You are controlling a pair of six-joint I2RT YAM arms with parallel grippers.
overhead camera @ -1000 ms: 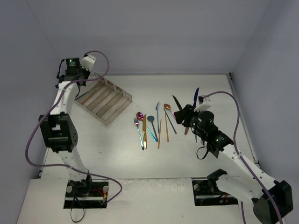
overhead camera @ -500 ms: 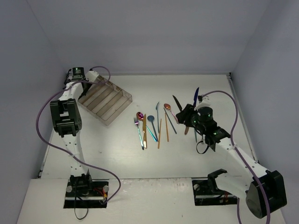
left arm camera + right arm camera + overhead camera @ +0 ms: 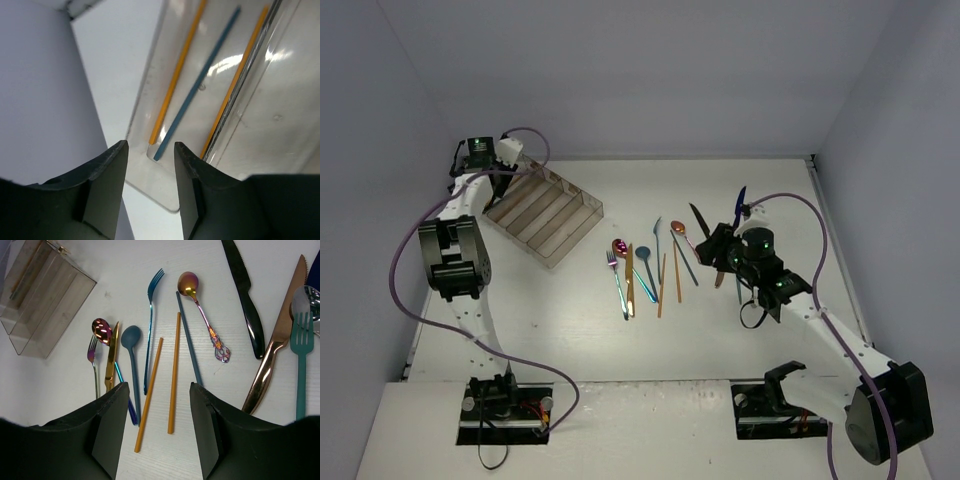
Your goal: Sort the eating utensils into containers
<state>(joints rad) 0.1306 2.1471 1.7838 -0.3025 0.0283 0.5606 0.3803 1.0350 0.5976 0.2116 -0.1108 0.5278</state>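
Nearest me, the right hand (image 3: 159,390) is hovering with its fingers apart and nothing between them, above the row of utensils lying on the surface (image 3: 580,330). Over the last second its arm has been folding in, but the hand has hardly shifted and no piece below it has moved. The loose orange chopsticks (image 3: 174,372) and the loose blue chopstick (image 3: 189,337) are lying straight ahead of it. The blue fork (image 3: 150,325) is lying just beside them, and the black knife (image 3: 243,295), copper knife (image 3: 272,360) and teal fork (image 3: 301,347) are lying off to the right.

Further out, at the far left, the clear tray (image 3: 560,225) is sitting where it was. The left hand (image 3: 150,147) is hanging just above the tray's end compartment, fingers apart and empty, while its elbow has been swinging up toward the tray. The stored orange chopsticks (image 3: 177,75) and stored blue chopstick (image 3: 200,80) are lying side by side in that compartment. I'm judging that the chopsticks are only partly sorted, and the loose ones look like the right hand's next pick.
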